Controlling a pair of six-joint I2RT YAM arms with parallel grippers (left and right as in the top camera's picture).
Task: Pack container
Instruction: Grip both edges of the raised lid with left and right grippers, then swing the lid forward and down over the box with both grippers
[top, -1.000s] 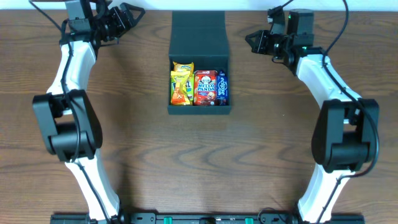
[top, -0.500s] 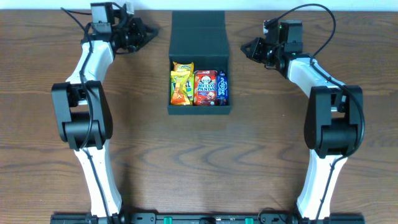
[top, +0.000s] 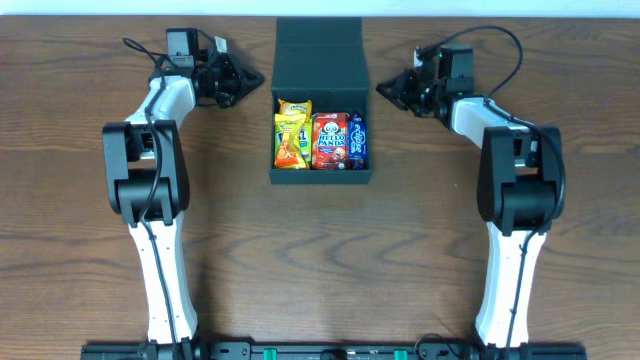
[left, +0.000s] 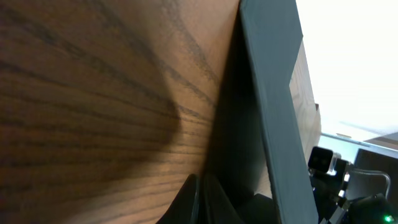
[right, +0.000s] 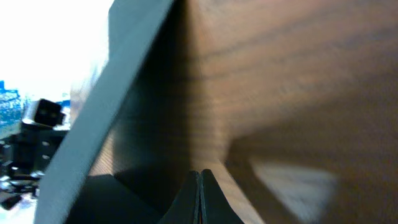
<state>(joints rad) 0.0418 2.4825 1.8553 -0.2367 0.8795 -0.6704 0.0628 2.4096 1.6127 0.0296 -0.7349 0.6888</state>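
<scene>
The dark container (top: 320, 177) sits at the back middle of the table, its flap lid (top: 318, 55) lying open behind it. Inside lie a yellow packet (top: 292, 133), a red Hello Panda packet (top: 331, 140) and a blue packet (top: 357, 140). My left gripper (top: 255, 82) is shut and empty, low by the lid's left edge. In the left wrist view its tip (left: 200, 186) points at the lid's edge (left: 273, 106). My right gripper (top: 383, 88), also shut and empty, sits by the lid's right edge. The right wrist view has that tip (right: 200, 177) close to the lid (right: 124, 74).
Brown wooden table (top: 320, 260) all round the box. Both arms reach along the table's sides from the front edge, elbows at the left (top: 145, 165) and right (top: 520, 165).
Both arms have swung inward and down toward the lid's side edges. The left gripper has gone from open to shut. The box and packets have not moved.
</scene>
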